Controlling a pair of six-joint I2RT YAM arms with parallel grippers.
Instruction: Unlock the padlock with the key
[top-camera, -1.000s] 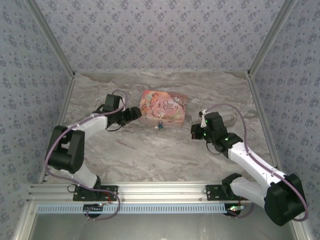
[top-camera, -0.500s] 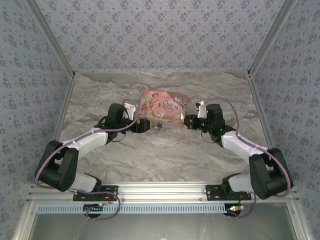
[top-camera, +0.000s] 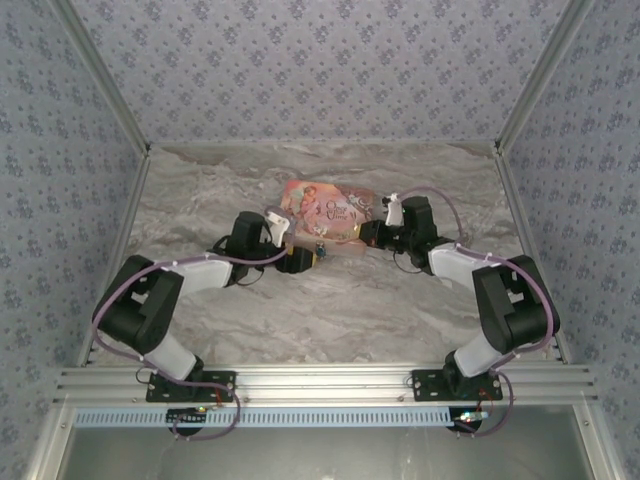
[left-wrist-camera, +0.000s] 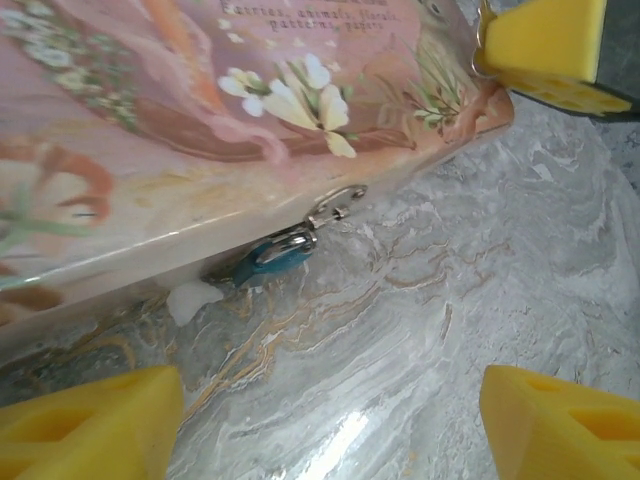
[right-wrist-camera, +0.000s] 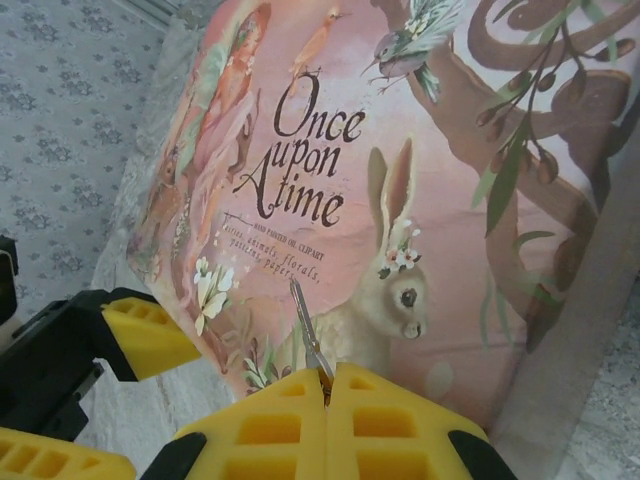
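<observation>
Lying against pink box (left-wrist-camera: 150, 120), padlock (left-wrist-camera: 270, 257) ahead of parted left jaws.

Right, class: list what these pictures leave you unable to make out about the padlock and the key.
- Keyhole of the padlock: left wrist view, its body lies in shadow against the pink box and is blurred.
- Head of the key: right wrist view, buried in the shut right claw.
- Whether the padlock is latched: top view, too small to tell.

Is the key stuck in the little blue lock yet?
No, the right hand pinches the key over the pink box, away from the padlock.
</observation>
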